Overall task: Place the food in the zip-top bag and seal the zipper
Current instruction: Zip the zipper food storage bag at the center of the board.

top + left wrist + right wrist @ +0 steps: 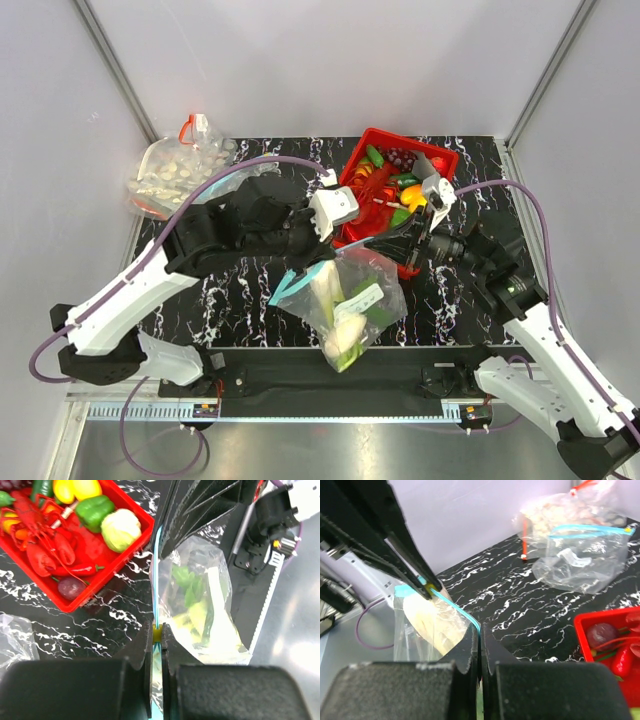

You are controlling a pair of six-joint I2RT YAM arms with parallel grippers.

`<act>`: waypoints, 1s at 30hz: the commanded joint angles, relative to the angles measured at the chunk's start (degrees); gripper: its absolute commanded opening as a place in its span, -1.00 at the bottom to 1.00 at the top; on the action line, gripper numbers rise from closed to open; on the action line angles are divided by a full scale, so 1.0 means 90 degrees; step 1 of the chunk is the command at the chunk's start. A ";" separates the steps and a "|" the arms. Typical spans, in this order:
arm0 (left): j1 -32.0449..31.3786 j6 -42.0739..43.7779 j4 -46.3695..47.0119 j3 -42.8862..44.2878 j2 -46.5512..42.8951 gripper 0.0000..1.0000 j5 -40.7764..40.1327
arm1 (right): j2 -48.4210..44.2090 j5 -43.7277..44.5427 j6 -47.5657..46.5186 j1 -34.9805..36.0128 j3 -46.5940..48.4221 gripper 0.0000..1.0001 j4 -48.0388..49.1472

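Grips: left gripper (156,630) and right gripper (480,630) both clamp the zipper (157,570), frame centre.
Risk: I fear it slips out; the loaded zip-top bag (355,300) drops unsealed.

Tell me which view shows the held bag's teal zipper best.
Right wrist view: the zipper stretches in plain sight from the left gripper to the right gripper. Left wrist view shows it edge-on, a thin line. Top view shows only a short teal piece.

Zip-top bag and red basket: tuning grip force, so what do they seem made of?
Zip-top bag: thin clear plastic film, glossy, judging by crinkles and glare. Red basket: probably rigid moulded plastic, smooth with a slight sheen.
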 commanded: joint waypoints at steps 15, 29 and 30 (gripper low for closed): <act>0.0234 -0.0612 0.0101 -0.0941 -0.0852 0.76 -0.0934 | -0.0019 0.1699 0.0273 -0.0084 -0.0265 -1.00 0.0055; 0.0302 -0.0507 0.1740 -0.3130 -0.1126 0.98 -0.1814 | -0.0282 0.0802 0.0058 -0.0084 -0.0833 -1.00 0.0485; 0.0321 -0.0313 0.1877 -0.3324 -0.1174 0.98 -0.1852 | -0.0330 0.0694 0.0039 -0.0094 -0.0794 -1.00 0.0456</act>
